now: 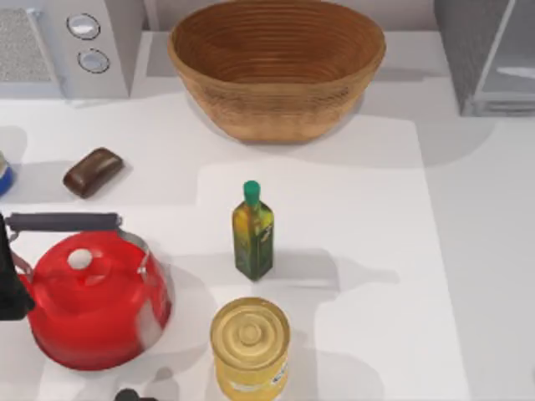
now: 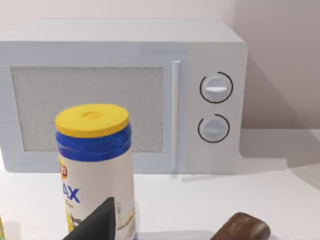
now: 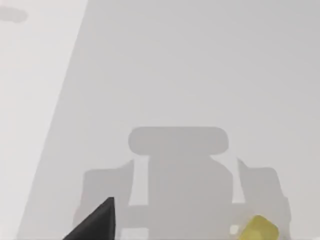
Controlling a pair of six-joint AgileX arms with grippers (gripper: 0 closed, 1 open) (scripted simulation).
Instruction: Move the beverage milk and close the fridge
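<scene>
A kitchen counter, in a rendered simulation.
A microwave [image 2: 122, 95], fridge [image 1: 493, 54], red kettle [image 1: 88, 301], oil bottle [image 1: 253, 232] and wicker basket [image 1: 276, 67] share the white table [image 1: 376, 251].

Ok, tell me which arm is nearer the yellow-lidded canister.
Left. The left arm stands at the table's left edge, its finger just in front of the canister. The right finger hangs over bare table, with no canister near it.

The dark grey boxy fridge [image 1: 489, 54] and the light grey two-dial appliance [image 1: 71, 46] are cut off at the top view's edges.
</scene>
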